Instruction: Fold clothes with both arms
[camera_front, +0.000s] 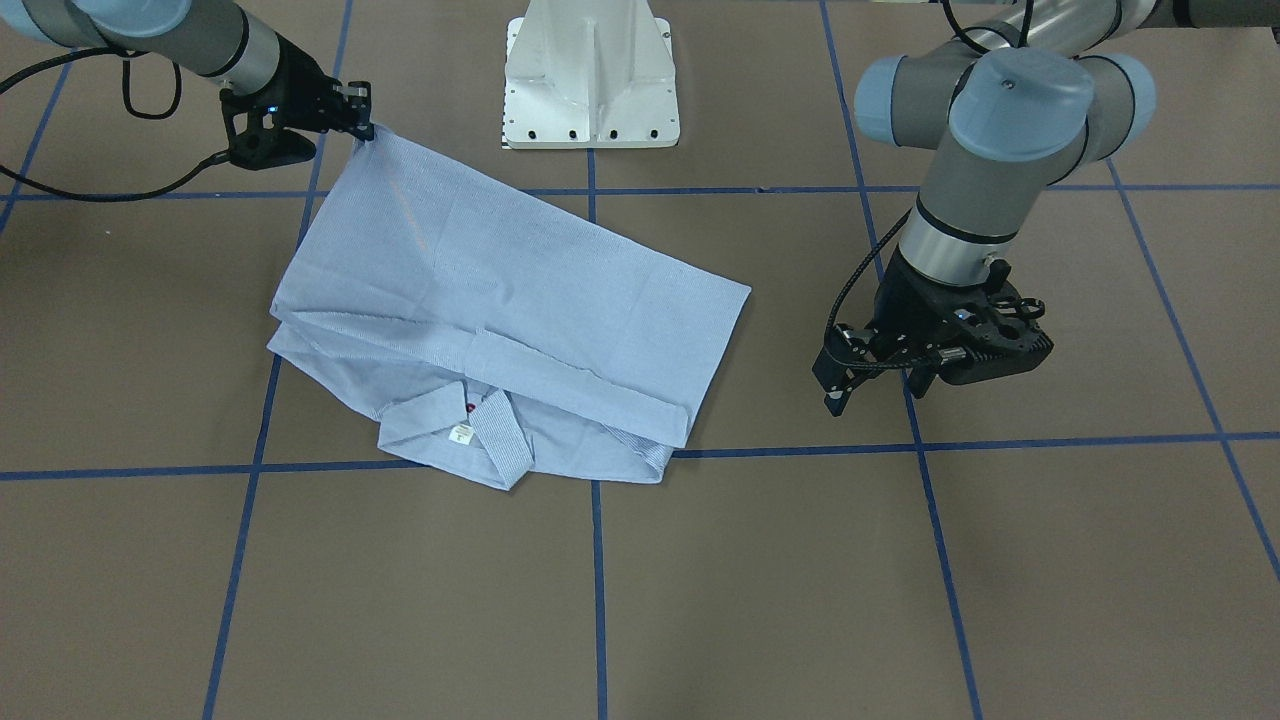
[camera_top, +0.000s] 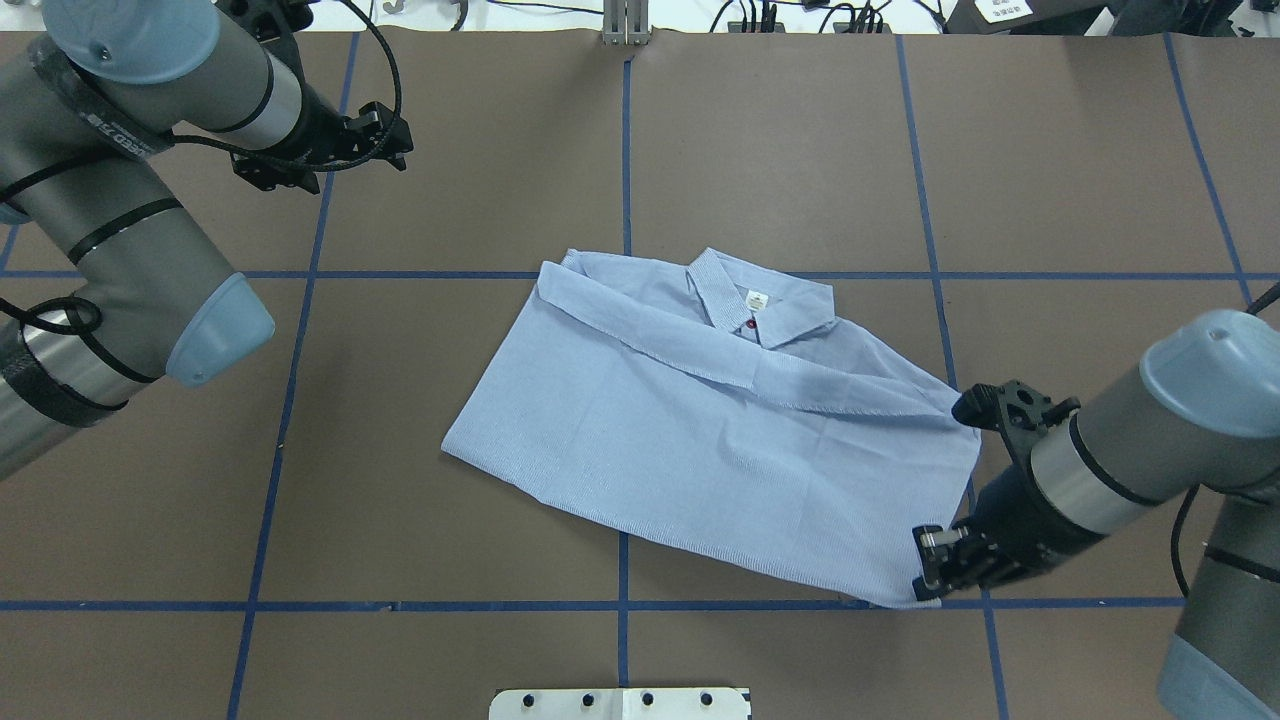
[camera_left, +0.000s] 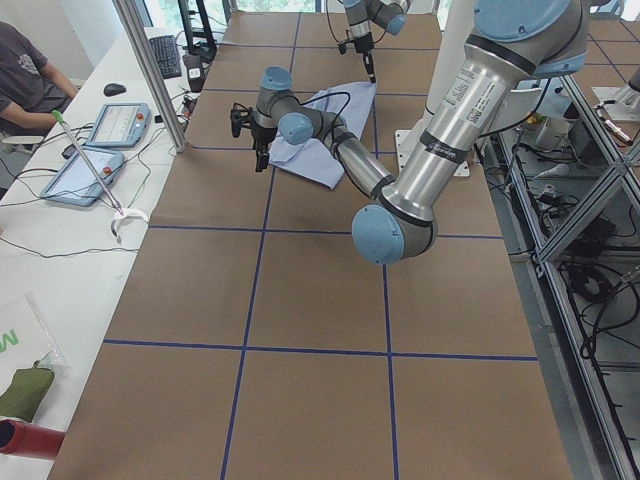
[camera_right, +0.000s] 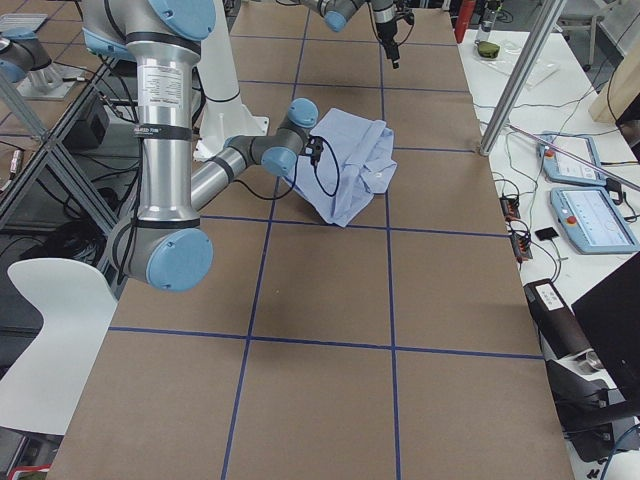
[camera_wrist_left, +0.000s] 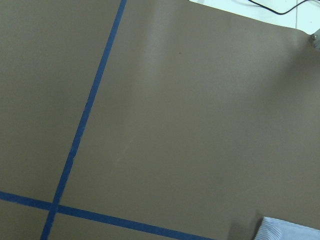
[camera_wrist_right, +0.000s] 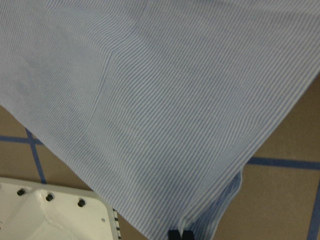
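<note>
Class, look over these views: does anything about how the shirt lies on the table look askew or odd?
Yes. The shirt lies skewed to the blue tape lines, its hem edge running diagonally. The right gripper pinches one corner, while the left gripper hangs clear of it, open.

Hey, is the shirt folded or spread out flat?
Partly folded: the shirt's lower half is folded up towards the collar, and the right tool holds one corner raised.
</note>
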